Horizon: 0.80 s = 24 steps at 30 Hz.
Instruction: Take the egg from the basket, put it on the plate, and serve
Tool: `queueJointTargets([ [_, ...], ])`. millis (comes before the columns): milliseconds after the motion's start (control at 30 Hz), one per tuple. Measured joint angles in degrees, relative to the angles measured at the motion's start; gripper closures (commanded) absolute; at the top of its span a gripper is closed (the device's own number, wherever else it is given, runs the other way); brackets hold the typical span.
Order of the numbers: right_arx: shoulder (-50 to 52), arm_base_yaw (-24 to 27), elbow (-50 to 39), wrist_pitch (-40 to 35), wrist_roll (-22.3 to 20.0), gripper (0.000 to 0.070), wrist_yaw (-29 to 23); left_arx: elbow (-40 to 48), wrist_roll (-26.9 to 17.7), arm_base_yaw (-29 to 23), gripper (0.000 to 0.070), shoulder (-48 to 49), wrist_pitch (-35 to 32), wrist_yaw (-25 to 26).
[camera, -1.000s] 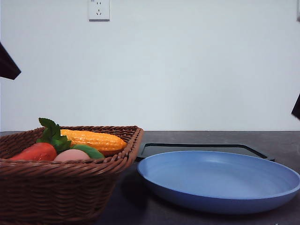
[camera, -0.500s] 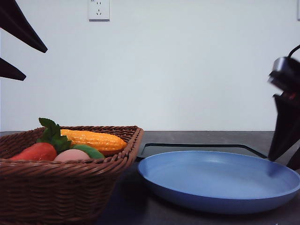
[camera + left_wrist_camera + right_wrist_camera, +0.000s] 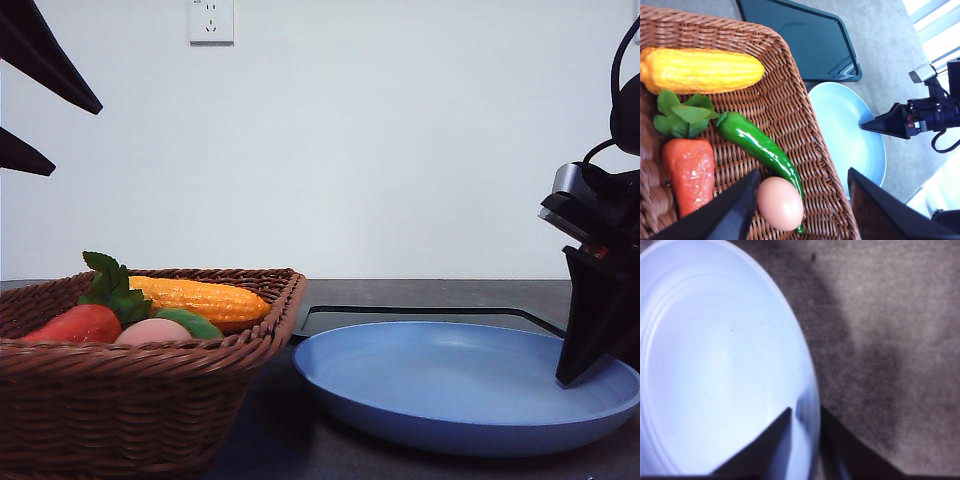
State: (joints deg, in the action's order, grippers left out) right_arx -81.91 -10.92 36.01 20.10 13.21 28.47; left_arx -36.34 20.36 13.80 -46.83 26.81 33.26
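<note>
Your left gripper (image 3: 800,210) hangs above the basket (image 3: 785,105) with its fingers spread wide and nothing between them. The egg (image 3: 780,203) lies in the basket right below that gap, touching the green pepper (image 3: 757,145) and just beside the carrot-like vegetable (image 3: 689,172); the corn (image 3: 700,70) rests along the far side. Your right gripper (image 3: 805,412) is down at the plate (image 3: 715,365), its two fingers straddling the rim, one inside and one outside, close together around it. The black tray (image 3: 420,318) sits behind the plate
</note>
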Motion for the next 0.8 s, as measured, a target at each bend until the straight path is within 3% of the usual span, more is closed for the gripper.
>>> queueJointTargets([
  [100,0.5,0.1,0.0,0.3,0.5,0.07,0.4,0.0,0.1,0.5,0.0269,0.0,0.0,0.5],
  [300,5.8,0.9,0.0,3.6,0.6,0.07,0.4,0.0,2.0,4.0,0.0269,0.0,1.3,0.5],
  [500,13.9,3.3,0.0,7.8,0.6,0.07,-0.2,0.0,3.4,11.1,0.0269,-1.6,6.0,-8.8],
  [800,24.8,7.0,0.0,9.4,1.8,0.07,-0.2,-2.7,5.3,21.1,0.0273,-10.1,6.1,-19.8],
])
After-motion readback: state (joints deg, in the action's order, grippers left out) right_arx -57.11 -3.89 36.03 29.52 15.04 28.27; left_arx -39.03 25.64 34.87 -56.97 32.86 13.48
